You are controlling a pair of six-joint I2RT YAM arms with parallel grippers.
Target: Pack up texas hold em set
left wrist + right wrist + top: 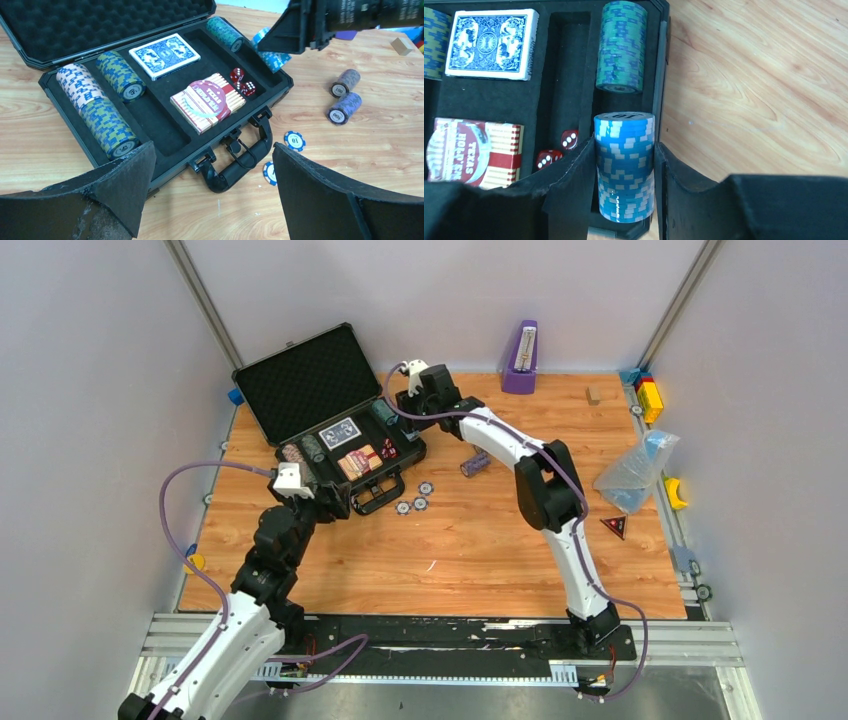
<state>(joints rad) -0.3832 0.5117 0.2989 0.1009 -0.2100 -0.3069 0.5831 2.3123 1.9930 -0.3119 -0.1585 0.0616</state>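
The dark briefcase (300, 385) lies open at the back left, its handle (247, 162) facing me. Its tray holds striped chip rolls (95, 107), a blue card deck (164, 55), a red deck (207, 102), red dice (242, 82) and a teal roll (619, 47). My right gripper (625, 145) is shut on a light blue chip roll (624, 175), held over the tray's right-hand slot just below the teal roll. My left gripper (212, 152) stands open and holds nothing, just left of the handle. Two purple rolls (345, 95) and loose blue chips (294, 140) lie on the table right of the case.
A purple metronome (520, 358) stands at the back wall. Coloured blocks (648, 395), a small wooden block (593, 395), a clear plastic bag (635, 470) and a red triangle (614, 527) lie along the right side. Walls close in left and right.
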